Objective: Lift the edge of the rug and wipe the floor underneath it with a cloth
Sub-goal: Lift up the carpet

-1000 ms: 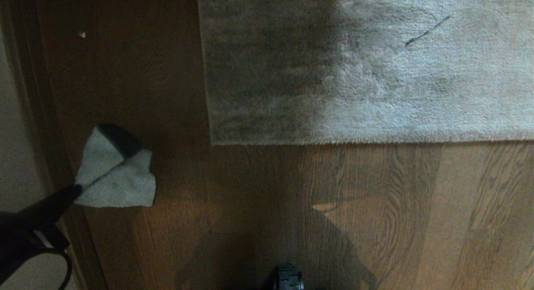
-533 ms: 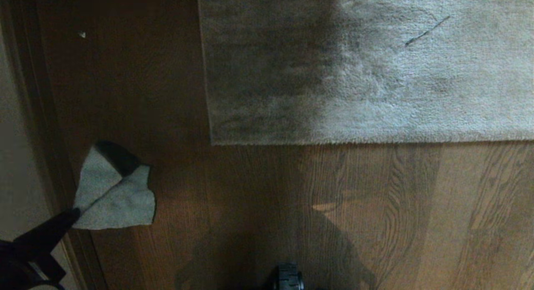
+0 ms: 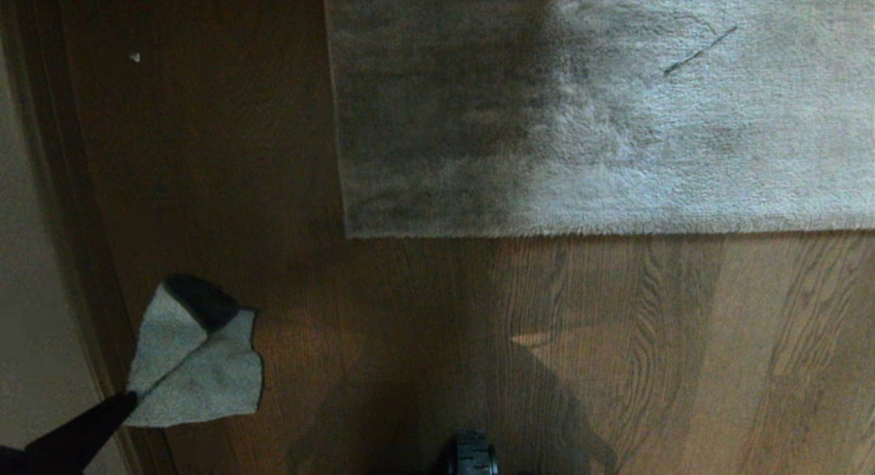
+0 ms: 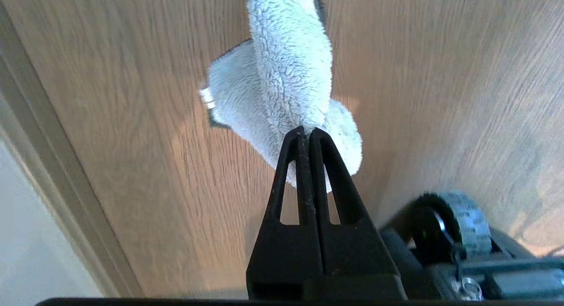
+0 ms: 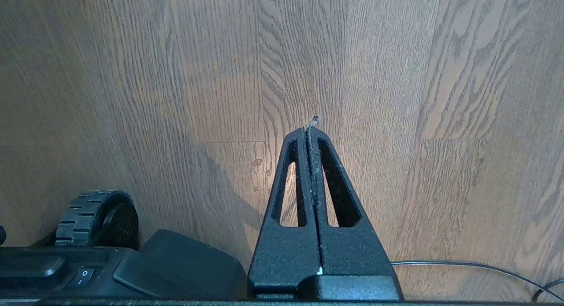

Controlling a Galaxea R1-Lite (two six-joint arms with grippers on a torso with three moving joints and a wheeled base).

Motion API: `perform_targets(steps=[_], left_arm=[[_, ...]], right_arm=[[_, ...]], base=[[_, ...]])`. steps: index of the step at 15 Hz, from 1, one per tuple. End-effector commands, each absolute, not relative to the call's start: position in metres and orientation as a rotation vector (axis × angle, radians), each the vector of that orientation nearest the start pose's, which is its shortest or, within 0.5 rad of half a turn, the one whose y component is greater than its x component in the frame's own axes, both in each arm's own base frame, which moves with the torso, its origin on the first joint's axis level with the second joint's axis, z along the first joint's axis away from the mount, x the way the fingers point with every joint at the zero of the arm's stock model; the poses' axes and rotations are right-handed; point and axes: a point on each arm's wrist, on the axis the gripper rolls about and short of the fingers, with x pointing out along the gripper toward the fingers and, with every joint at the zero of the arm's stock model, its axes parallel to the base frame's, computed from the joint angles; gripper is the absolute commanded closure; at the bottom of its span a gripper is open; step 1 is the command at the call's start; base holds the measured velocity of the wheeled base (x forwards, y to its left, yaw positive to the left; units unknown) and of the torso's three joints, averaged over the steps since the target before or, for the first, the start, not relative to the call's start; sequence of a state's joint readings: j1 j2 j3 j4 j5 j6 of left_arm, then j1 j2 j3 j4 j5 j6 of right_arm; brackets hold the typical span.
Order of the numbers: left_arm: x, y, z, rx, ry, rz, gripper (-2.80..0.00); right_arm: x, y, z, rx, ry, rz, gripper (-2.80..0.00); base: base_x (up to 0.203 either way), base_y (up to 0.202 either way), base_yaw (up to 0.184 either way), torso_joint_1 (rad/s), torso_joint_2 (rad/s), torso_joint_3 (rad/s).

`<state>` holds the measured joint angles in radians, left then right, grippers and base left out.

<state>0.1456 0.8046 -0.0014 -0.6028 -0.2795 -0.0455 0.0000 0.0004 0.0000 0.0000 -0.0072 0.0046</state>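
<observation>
Pinching one corner of the cloth (image 3: pixel 195 365), the left gripper (image 3: pixel 130 401) sits at the near-left of the visible floor (image 3: pixel 410 359), just beside the pale baseboard (image 3: pixel 41 290) that runs along the left side; its two black fingers are pressed fully together on the terry, as the left wrist view shows (image 4: pixel 307 132), with the rest of the cloth (image 4: pixel 282 77) hanging free beyond the tips, seemingly clear of the planks. Item held: small pale grey-green rag, folded into two lobes, spreading away from the fingertips toward the rug. Item sought: rug edge (image 3: pixel 601 233), a straight border running left to right across the far half of the floor, ending in a square corner (image 3: pixel 348 234) at its left end. Bearing from the left gripper: forward and to the right, well apart, bare wood between. Long axis of the border: crosswise to the robot, so a lift would likely catch it from the near side. Right gripper (image 5: pixel 309 126): fingers closed on nothing, hanging over bare planks near the base wheel (image 5: pixel 94 218), out of the head view. Judgement: the rug lies flat, nothing lifted or wiped yet; with the left occupied by the cloth, the empty right is the likelier one to raise the border, and how near it stands to the rug cannot be told.
</observation>
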Motion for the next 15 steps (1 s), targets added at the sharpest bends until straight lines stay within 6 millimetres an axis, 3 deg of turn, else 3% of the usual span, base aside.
perform_targets(steps=[1, 15], left_arm=[[0.058, 0.002, 0.123, -0.08, 0.167, -0.126, 0.0], [0.005, -0.003, 0.097, -0.06, 0.133, -0.072, 0.0]], right_arm=[[-0.023, 0.0, 0.075, 0.005, 0.0, -0.008, 0.0], [-0.023, 0.0, 0.075, 0.005, 0.0, -0.008, 0.0]], base=[[0.0, 0.0, 0.0, 0.0, 0.0, 0.0], [0.0, 0.0, 0.0, 0.0, 0.0, 0.0]])
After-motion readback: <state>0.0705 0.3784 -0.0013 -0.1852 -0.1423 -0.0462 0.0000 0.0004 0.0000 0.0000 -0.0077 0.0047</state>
